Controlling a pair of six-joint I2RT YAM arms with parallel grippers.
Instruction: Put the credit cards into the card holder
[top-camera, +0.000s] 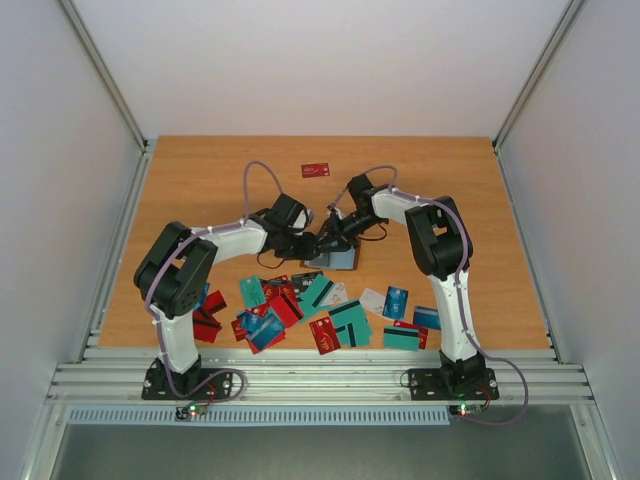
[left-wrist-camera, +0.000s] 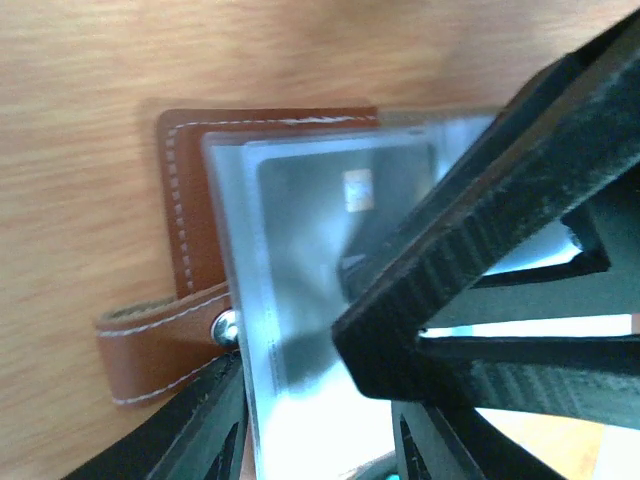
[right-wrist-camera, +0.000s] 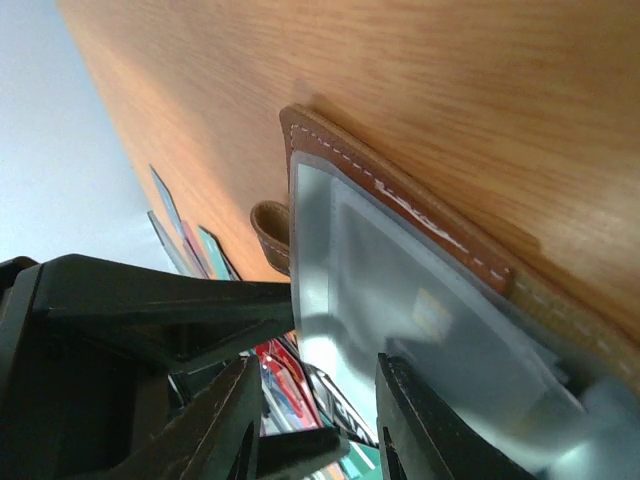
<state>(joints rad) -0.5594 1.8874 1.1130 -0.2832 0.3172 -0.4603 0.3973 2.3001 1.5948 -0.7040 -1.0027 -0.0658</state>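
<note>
Closest to the lens, the left claw has its two fingers standing apart, with nothing that we can see pinched between them. The edge of a clear page runs into the gap. The right claw meets it from the opposite side, with one ribbed finger lying over that page. We cannot tell whether it clamps the page or merely straddles it.

By size, the table comes first, lying under both claws. The loose cards are spread behind the claws near the arm bases, the nearest ones right beside the card holder. One red card lies alone beyond the claws. The card holder lies open right under both sets of fingertips, its brown cover on the wood. Its clear sleeve rises between the two claws, and no card sits inside. The strap and its snap stick out just left of the left claw.

We judge the step to be handling the empty holder, before any card goes in. To do it well, we back the left claw straight out along the sleeve without lifting, so the sleeve is not dragged along. The right claw should pin the holder until the left is free. Before we reach behind for a card, we check that no corner of the sleeve stands proud. We then take a single card, since several overlap.
</note>
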